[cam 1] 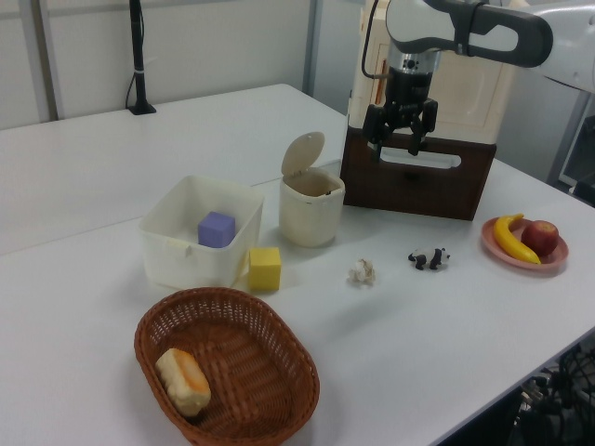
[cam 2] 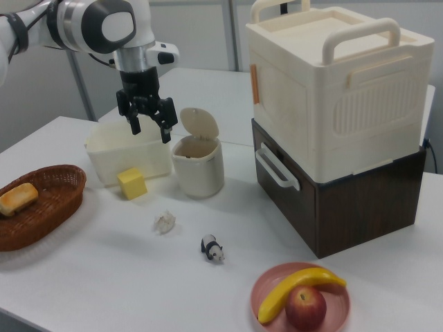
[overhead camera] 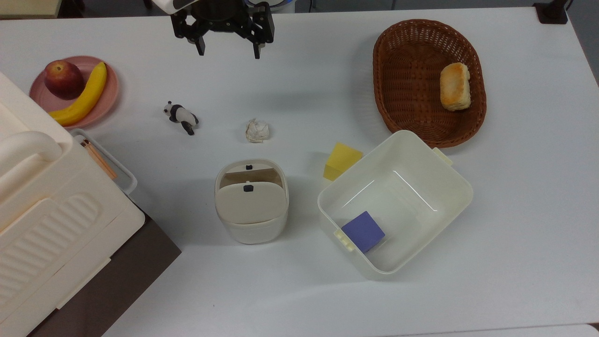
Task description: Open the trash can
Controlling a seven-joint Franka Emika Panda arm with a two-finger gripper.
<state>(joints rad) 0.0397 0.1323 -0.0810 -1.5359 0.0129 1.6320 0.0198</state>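
Robotics lab or office test room: large white surface [overhead camera: 299, 304] under robot arm [cam 1: 483, 28], pale partition walls [cam 1: 214, 46], black camera pole [cam 1: 138, 56] clamped at surface's far corner, toy props: panda figurine [overhead camera: 180, 117], fake fruit plate [overhead camera: 107, 100], colored blocks.

Purple cube [overhead camera: 363, 231] in tub [overhead camera: 449, 206]; bread [overhead camera: 454, 86] in basket [overhead camera: 407, 70].

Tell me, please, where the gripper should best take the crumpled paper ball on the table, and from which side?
Probably straight from above, closing the open gripper across the middle of the paper ball. It is small, roughly round and lies low on the table, with free space all around between the panda figure and the yellow block.
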